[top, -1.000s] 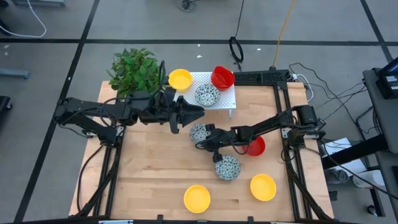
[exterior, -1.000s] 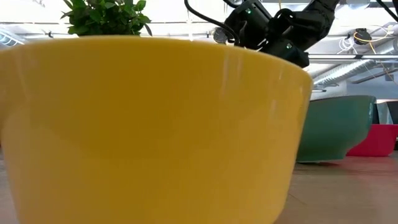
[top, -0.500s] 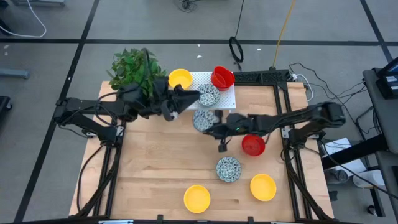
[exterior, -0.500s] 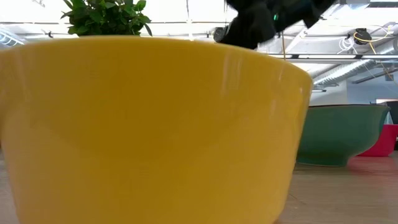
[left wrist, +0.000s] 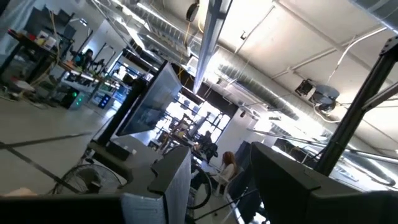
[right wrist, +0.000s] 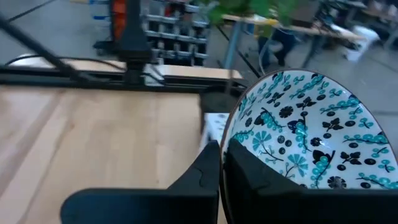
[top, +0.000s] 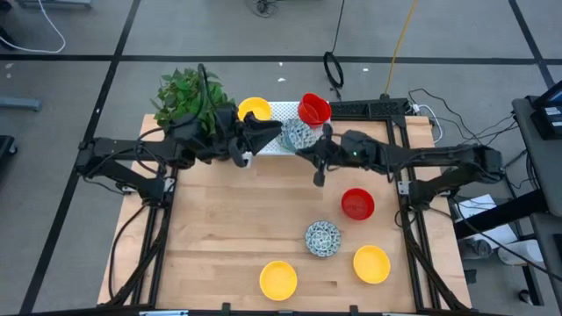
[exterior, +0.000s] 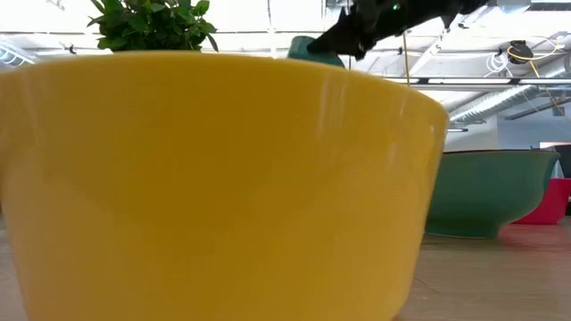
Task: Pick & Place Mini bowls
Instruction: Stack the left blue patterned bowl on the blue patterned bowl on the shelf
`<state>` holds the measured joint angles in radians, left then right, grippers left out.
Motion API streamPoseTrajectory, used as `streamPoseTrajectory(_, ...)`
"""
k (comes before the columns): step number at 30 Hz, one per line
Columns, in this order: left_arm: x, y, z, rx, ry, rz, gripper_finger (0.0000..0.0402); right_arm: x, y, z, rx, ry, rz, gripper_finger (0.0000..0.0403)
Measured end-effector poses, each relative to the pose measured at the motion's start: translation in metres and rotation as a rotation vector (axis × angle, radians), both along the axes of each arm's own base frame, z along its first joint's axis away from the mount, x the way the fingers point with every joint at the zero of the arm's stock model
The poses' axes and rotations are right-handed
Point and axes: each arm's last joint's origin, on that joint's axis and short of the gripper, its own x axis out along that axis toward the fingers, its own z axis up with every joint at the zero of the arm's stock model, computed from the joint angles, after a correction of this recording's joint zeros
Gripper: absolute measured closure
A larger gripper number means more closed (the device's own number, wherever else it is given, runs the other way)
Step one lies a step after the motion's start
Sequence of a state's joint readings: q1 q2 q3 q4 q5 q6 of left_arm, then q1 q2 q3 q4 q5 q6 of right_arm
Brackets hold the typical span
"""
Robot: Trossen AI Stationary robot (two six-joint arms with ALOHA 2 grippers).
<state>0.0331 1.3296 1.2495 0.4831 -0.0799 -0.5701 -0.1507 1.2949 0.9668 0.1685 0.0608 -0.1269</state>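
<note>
Right gripper (right wrist: 221, 180) clamped on patterned bowl (right wrist: 305, 137) rim, over white rack (top: 279, 112) | left gripper (top: 268, 137) parted, empty

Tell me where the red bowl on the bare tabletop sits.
In the high view the red bowl sits right of table centre, just above the speckled bowl and the yellow bowl.

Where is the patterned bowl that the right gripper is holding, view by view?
High: patterned bowl above the white rack, in the right gripper.
Low: its teal underside at top centre.
Left wrist: not in it.
Right wrist: filling the right.
Shared landmark: the plant.
</note>
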Motion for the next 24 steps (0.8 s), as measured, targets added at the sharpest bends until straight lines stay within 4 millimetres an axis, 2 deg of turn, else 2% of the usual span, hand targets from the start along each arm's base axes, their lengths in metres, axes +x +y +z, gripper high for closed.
streamPoseTrajectory(6,0.000,0.006,0.000,0.014,0.003,0.027,0.0231,0.015,-0.021,0.012,0.017,0.028,-0.053,0.0402)
streamPoseTrajectory(11,0.000,0.010,-0.001,0.014,0.012,0.041,0.0231,0.030,-0.033,0.001,0.040,0.156,-0.081,0.0400)
streamPoseTrajectory(20,0.000,0.013,-0.001,0.026,0.013,0.029,0.0231,0.040,-0.037,-0.011,0.032,0.213,-0.078,0.0397)
streamPoseTrajectory(24,-0.001,0.014,-0.001,0.031,0.013,0.027,0.0231,0.040,-0.037,-0.010,0.030,0.209,-0.077,0.0395)
